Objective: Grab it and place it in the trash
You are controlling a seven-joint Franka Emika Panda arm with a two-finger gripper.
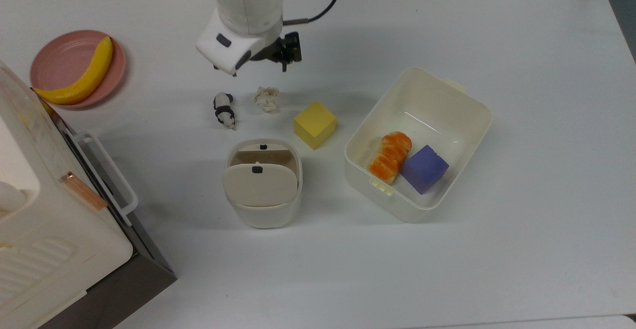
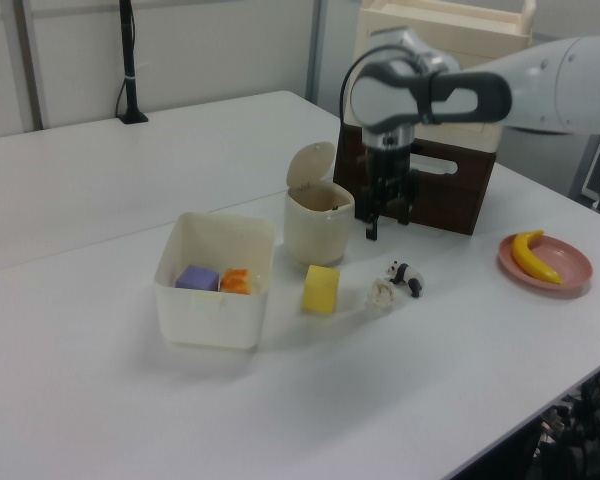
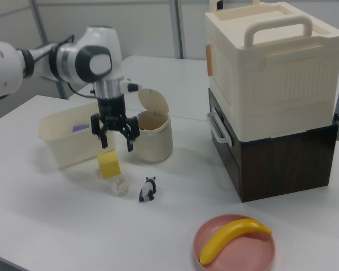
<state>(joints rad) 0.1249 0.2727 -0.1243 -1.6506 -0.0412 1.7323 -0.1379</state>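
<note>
From the top view, you see the end effector (image 1: 258, 68) poised above and just short of one paper wad (image 1: 267, 99), which lies on the counter (image 1: 447, 26) between one panda figure (image 1: 224, 110) and one yellow cube (image 1: 314, 124); the trash (image 1: 262, 209) sits near, flap raised (ready to receive).

From the left view, the fingers (image 2: 370, 228) stand apart, nothing between them, presumably set for a straddling descent.

From the right view, count two blocks, one tub (image 3: 59, 148), one banana (image 3: 231, 238).
</note>
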